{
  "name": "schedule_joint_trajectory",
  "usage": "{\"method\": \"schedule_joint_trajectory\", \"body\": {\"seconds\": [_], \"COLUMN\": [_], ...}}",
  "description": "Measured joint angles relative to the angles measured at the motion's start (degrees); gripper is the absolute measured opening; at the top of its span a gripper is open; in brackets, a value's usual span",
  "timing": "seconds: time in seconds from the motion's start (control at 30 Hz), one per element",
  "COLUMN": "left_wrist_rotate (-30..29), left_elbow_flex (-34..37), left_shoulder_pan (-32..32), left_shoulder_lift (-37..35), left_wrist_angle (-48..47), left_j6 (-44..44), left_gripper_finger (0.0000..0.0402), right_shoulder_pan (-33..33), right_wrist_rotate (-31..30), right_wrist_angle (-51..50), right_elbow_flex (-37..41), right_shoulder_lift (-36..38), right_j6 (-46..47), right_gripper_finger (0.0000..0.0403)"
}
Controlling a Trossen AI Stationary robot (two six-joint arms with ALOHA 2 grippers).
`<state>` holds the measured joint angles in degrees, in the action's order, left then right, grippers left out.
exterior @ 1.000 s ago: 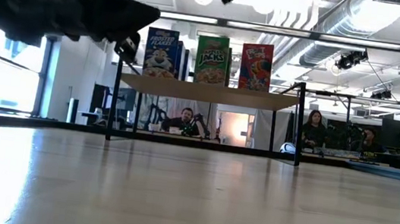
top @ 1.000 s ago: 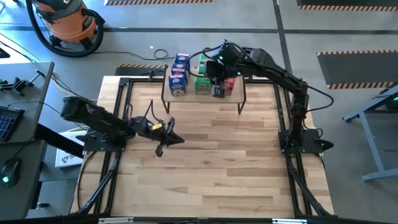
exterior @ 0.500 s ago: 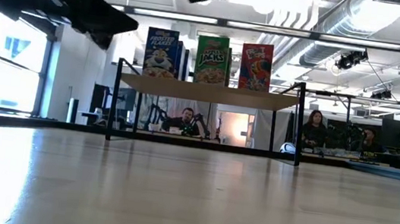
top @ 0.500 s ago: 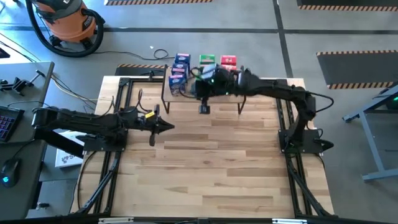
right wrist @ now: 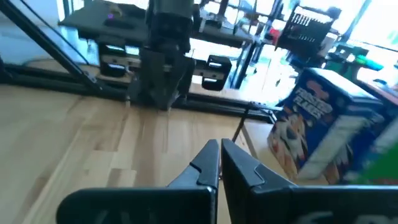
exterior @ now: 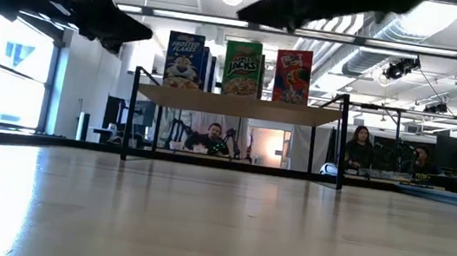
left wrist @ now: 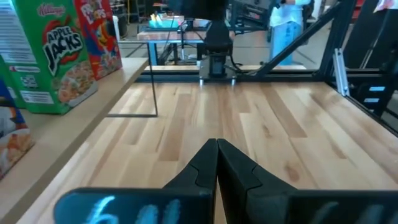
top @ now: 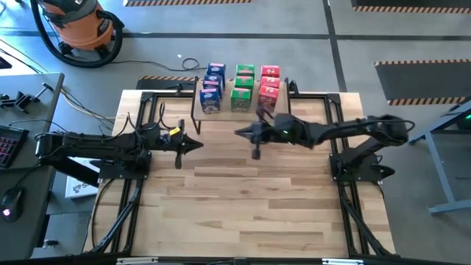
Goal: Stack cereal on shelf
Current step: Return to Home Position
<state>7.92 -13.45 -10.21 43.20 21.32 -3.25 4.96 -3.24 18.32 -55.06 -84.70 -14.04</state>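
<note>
The cereal boxes are seen standing on the shelf at the far edge of the table, sorted by colour: a blue row toward the left arm's side, a green row in the middle and a red row toward the right arm's side. From table height, one printed front of each colour is shown upright, side by side. The right gripper is held above bare table just in front of the shelf, its fingers clenched together on nothing. The left gripper is held near it, toward the left side, its fingers likewise pressed together, empty.
</note>
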Motion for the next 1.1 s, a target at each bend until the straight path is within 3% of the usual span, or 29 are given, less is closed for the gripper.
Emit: {"method": "schedule_joint_trajectory", "body": {"seconds": [0.27, 0.63, 0.77, 0.9, 1.1], "left_wrist_rotate": [4.0, -0.2, -1.6, -3.7, -4.1], "left_elbow_flex": [0.0, 3.1, 7.3, 10.1, 12.8], "left_shoulder_pan": [-2.1, -3.7, -4.6, -5.3, -8.2], "left_shoulder_lift": [1.0, 0.7, -2.4, -7.3, -16.3], "left_wrist_angle": [3.5, 8.3, 12.1, 9.8, 5.6], "left_j6": [1.0, 1.6, 4.4, 4.9, 4.0], "left_gripper_finger": [0.0, 0.0, 0.0, 0.0, 0.0], "right_shoulder_pan": [-2.8, -1.6, -0.5, -0.1, -0.1], "right_wrist_rotate": [-3.8, -3.8, -3.8, -3.7, -7.0], "right_wrist_angle": [9.6, 9.9, 9.7, 6.4, -7.6], "right_elbow_flex": [21.8, 45.0, 50.8, 54.5, 54.2], "right_shoulder_lift": [17.7, 47.6, 57.6, 65.9, 75.6], "right_j6": [4.6, 6.7, 7.7, 8.2, 10.6], "right_gripper_finger": [0.0, 0.0, 0.0, 0.0, 0.0]}}
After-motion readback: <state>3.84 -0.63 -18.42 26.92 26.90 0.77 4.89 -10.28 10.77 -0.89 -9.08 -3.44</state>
